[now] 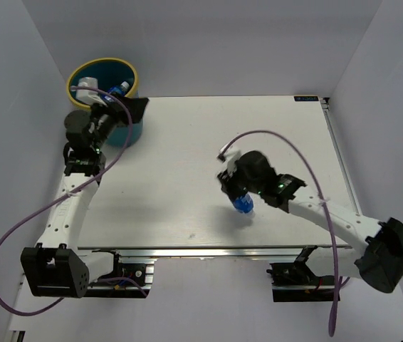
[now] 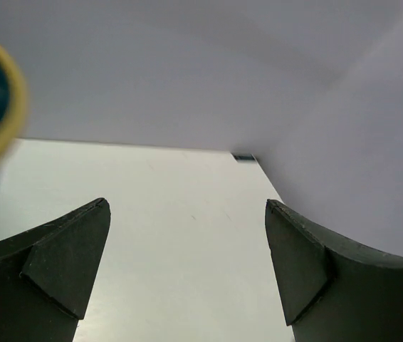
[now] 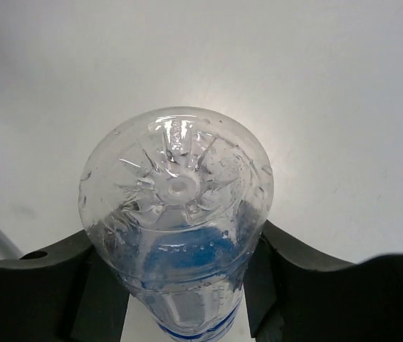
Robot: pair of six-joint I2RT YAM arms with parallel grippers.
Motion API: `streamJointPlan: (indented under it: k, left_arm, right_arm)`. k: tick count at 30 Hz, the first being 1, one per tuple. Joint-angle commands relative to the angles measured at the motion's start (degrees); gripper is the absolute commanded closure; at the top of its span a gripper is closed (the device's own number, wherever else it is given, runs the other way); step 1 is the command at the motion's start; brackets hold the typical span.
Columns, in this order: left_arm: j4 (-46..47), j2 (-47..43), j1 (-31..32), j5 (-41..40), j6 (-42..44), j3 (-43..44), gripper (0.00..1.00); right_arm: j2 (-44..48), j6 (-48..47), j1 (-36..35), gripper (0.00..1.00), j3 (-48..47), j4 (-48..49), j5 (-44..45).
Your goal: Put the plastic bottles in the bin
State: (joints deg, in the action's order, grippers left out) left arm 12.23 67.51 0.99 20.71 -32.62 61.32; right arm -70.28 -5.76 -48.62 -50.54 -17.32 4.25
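Right wrist view shows our right pincer [image 3: 181,263] clamped on a clear blue-labelled bottle [image 3: 176,185] over the middle of the tabletop [image 1: 180,164], well apart from the bin [image 1: 96,75]. Our left pincer [image 2: 187,206] gapes empty beside that bin. We judge the grasp is in hand, and next it calls for a pass to our left pincer, which carries the bottle to the bin.

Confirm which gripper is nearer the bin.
Left. Left gripper is right beside the bin; right gripper is across the table, closed on a blue-label bottle.
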Motion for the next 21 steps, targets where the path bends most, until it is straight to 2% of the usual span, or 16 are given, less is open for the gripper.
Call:
streamJointPlan:
  k: [1, 7, 11, 15, 21]
  left_arm:
    - [6.3, -0.4, 7.9, 6.6, 0.7, -3.2, 0.02]
    - [17.8, 3.9, 16.0, 25.5, 2.7, -10.5, 0.02]
    - [19.5, 5.3, 20.5, 27.5, 5.8, -14.1, 0.02]
    - [17.4, 9.1, 26.2, 27.5, 7.8, -14.0, 0.02]
    - [16.3, 14.8, 31.5, 27.5, 10.0, -12.5, 0.02]
  right_arm:
    - [4.3, 11.1, 8.1, 0.67, 0.2, 16.1, -11.9]
    - [2.5, 24.7, 15.2, 0.69, -4.7, 21.4, -21.7]
    - [-0.4, 32.9, 21.0, 0.72, -6.2, 26.4, -33.8]
    - [-2.1, 35.5, 21.5, 0.73, -8.1, 29.6, -38.3]
    - [-4.2, 41.5, 21.6, 0.72, -9.1, 34.3, -43.7]
